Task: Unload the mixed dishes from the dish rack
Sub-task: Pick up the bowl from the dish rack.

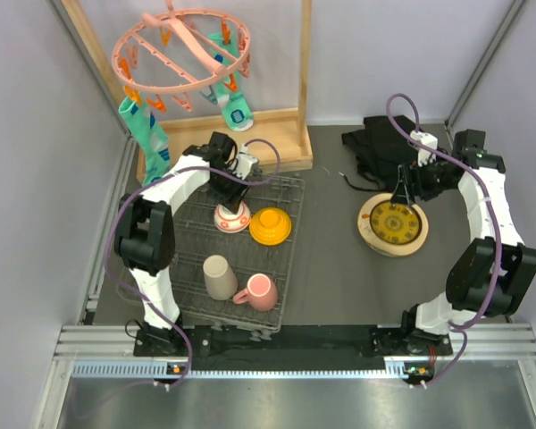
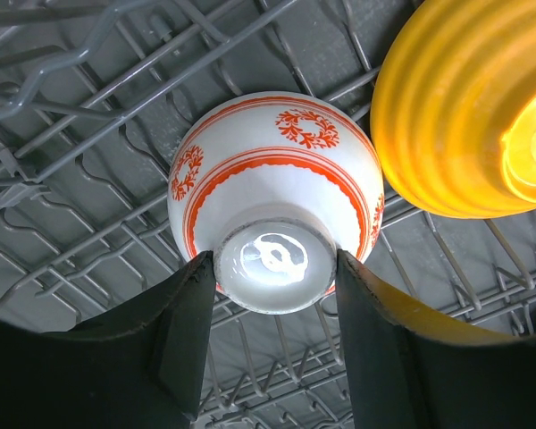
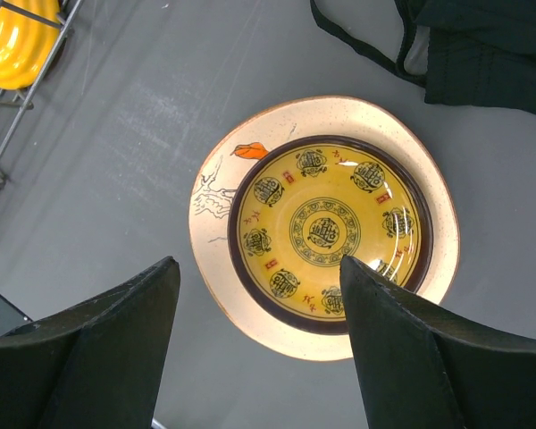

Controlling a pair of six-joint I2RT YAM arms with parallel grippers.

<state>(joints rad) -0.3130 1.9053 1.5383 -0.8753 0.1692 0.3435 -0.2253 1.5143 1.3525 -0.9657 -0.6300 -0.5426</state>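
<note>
Nearest the arm bases, the beige cup (image 1: 219, 276) and the pink mug (image 1: 259, 291) lie at the near end of the dish rack (image 1: 241, 255), which sits on the left of the dark table (image 1: 326, 259). Farther in, the red-and-white bowl (image 1: 231, 217) and the orange bowl (image 1: 270, 226) stand upside down on the wires, side by side.

The left gripper (image 1: 230, 198) is over the red-and-white bowl. Only the left wrist view shows the detail. The fingers (image 2: 174, 340) sit at either side of the bowl's raised foot. They press on it. That bowl (image 2: 277, 170) is glossy white with orange-red bands and leafy wreaths; the orange bowl (image 2: 464, 107) beside it is ribbed.

To the right, off the rack, a yellow plate (image 1: 394, 222) lies stacked on a cream plate (image 1: 368, 234). The right gripper (image 1: 400, 195) hangs over them, fingers wide apart and empty. The right wrist view best shows the patterns. The yellow plate (image 3: 326, 228) has dark medallions and a brown rim. The cream plate (image 3: 216, 201) has thin branch lines and an orange mark.

Beyond lie a black cloth (image 1: 384, 147), a wooden frame (image 1: 277, 121) and a pink peg hanger (image 1: 183, 49) holding socks (image 1: 150, 134).
</note>
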